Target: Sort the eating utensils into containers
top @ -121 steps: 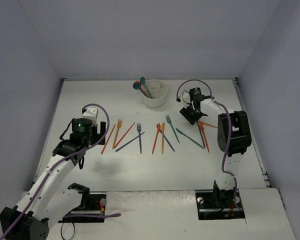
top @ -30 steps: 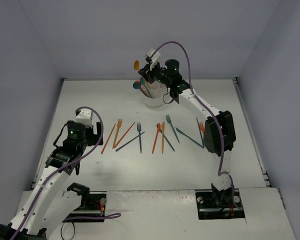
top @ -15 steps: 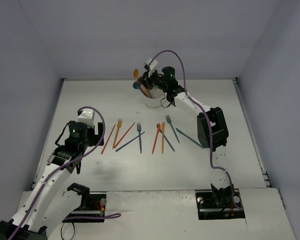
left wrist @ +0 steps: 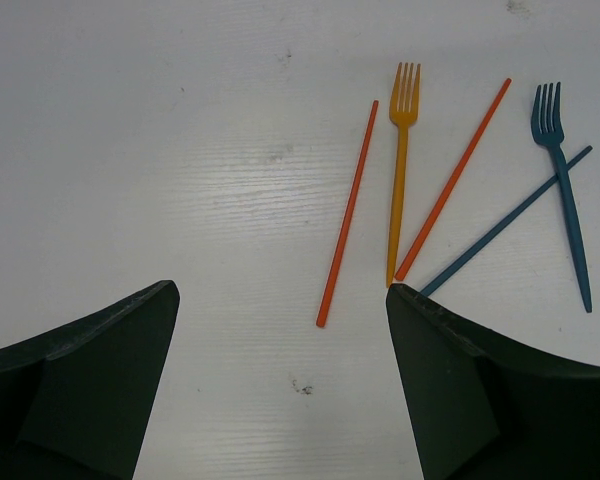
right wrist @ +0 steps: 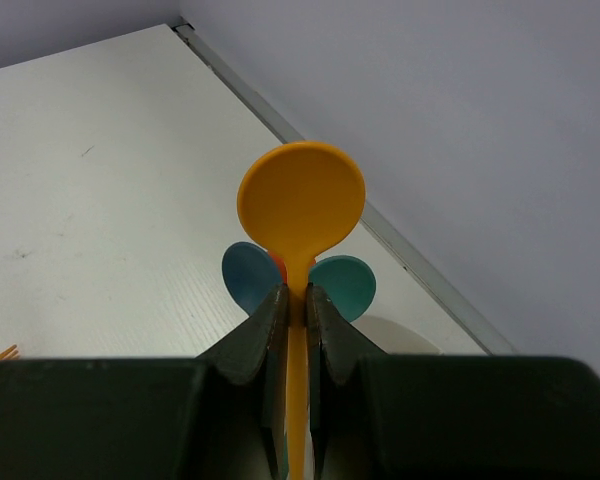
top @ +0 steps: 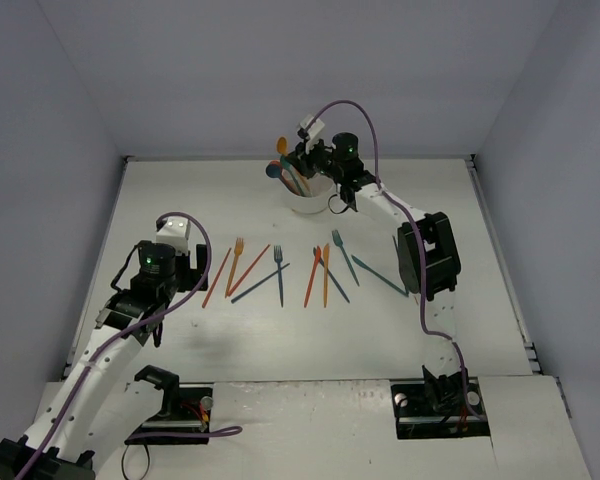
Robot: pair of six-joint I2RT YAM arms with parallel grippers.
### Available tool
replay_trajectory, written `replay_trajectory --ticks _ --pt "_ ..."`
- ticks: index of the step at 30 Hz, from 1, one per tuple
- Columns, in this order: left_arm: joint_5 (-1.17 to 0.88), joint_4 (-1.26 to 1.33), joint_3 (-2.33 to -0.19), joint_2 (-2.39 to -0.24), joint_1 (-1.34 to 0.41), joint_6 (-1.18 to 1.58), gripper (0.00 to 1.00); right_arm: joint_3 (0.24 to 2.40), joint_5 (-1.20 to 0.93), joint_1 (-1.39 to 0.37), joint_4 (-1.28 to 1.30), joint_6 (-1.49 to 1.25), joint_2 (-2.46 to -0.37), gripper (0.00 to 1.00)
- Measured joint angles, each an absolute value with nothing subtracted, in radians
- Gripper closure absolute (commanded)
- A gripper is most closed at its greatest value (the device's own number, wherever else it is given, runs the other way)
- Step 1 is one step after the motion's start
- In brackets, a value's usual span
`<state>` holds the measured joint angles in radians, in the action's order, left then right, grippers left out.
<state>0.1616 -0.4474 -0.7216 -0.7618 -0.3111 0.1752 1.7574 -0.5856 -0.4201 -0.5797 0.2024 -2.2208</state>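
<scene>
We judged the step in hand to be the delivery of a spoon. The right fingers (right wrist: 263, 345) were pinched tight on the handle of an orange spoon (right wrist: 300, 205), held bowl-up at the white cup (top: 311, 199), which stood at 12 o'clock on the worktop (top: 180, 190). A blue spoon (right wrist: 246, 278) and a teal spoon (right wrist: 342, 283) already stood in that cup. As we read it, the next move called for lowering the handle into the spoons' compartment and then parting the fingers.

The left fingers (left wrist: 90, 380) stood wide apart with nothing between them, hovering at 8 o'clock. Below them lay a yellow-orange fork (left wrist: 402, 170), a dark blue fork (left wrist: 558, 170) and three thin sticks (left wrist: 347, 215) whose kind we could not make out. The other utensils (top: 325, 275) lay in a loose row across the middle of the worktop.

From above, the arm hid the cup's dividers. The wrist view cut off the handle's lower end. We therefore could not tell which compartment it hung over, or whether it had entered the cup.
</scene>
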Motion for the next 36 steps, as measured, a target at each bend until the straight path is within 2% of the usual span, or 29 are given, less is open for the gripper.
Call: replay_trajectory --ticks 9,24,25,29,36 --pt "0.162 -0.447 -0.722 -0.767 -0.311 0.167 0.18 1.696 -0.589 -0.421 -0.58 0.202 -2.221 0.92" --pt "0.162 -0.447 -0.722 -0.778 -0.311 0.164 0.18 1.631 -0.539 -0.42 -0.56 0.202 -2.203 0.66" --pt "0.162 -0.447 -0.722 -0.778 -0.311 0.164 0.18 1.622 -0.53 -0.42 -0.551 0.202 -2.193 0.62" --pt "0.162 -0.448 -0.722 -0.779 -0.311 0.164 0.18 1.567 -0.451 -0.417 -0.491 0.188 -2.111 0.55" --pt "0.168 -0.453 -0.722 -0.795 -0.311 0.164 0.18 1.418 -0.228 -0.351 -0.334 0.094 -1.826 0.5"
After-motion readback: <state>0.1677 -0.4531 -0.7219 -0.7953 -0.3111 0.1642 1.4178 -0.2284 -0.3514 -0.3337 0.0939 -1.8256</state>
